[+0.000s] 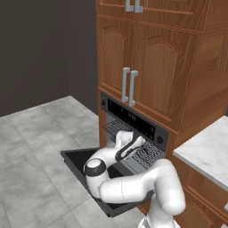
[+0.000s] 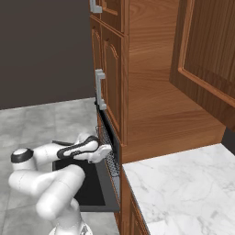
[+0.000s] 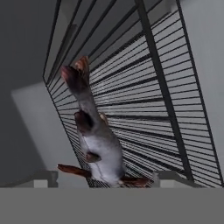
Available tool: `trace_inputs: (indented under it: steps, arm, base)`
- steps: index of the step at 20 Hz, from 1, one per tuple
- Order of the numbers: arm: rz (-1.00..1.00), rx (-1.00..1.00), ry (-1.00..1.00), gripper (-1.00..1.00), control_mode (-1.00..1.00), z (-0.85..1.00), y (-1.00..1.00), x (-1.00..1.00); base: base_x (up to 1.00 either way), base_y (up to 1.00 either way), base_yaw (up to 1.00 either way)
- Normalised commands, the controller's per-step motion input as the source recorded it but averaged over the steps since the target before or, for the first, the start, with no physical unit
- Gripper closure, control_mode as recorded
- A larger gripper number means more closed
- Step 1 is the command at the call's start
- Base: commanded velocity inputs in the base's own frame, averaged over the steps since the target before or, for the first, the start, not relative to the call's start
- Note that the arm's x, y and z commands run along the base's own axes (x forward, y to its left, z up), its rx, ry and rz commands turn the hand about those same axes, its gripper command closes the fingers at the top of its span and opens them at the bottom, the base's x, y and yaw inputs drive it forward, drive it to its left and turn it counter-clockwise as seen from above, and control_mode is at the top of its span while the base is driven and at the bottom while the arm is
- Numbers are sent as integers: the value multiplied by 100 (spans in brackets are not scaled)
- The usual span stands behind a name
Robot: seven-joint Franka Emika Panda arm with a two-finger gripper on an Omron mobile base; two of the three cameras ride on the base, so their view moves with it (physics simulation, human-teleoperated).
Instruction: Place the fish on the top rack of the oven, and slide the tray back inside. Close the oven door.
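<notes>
The oven (image 1: 133, 118) stands open with its black oven door (image 1: 75, 160) folded down flat. The top rack (image 1: 149, 153), a dark wire tray, sticks partly out of the cavity. My gripper (image 1: 139, 144) reaches over the door to the rack's front. In the hand view the grey-brown fish (image 3: 98, 144) lies on the rack's bars (image 3: 144, 100), tail pointing away. It sits between my gripper's (image 3: 105, 178) two fingertips, with a gap on each side, so the jaws stand open. From the right, the gripper (image 2: 106, 151) hangs at the rack's edge (image 2: 109, 158) above the door (image 2: 92, 188).
Wooden cabinet doors with steel handles (image 1: 129, 84) sit right above the oven. A white marble counter (image 1: 209, 151) runs to the right of it. Grey tiled floor (image 1: 31, 133) lies open to the left of the lowered door.
</notes>
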Motion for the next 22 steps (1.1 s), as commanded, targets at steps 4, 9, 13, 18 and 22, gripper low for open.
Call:
trace_inputs:
  steps: [4,9,13,18,22]
  arm:
    - [0,-9,-14,-100,-100,16,0,0]
    - [-2,-12,-12,-100,-100,3,0,0]
    - [-3,-11,-12,-100,-100,0,0,8]
    - [-1,-9,-11,-100,-100,6,8,0]
    - [0,-3,-6,-100,-100,33,33,-28]
  base:
    - [0,0,0]
    - [0,0,0]
    - [0,0,0]
    - [0,0,0]
    - [0,0,0]
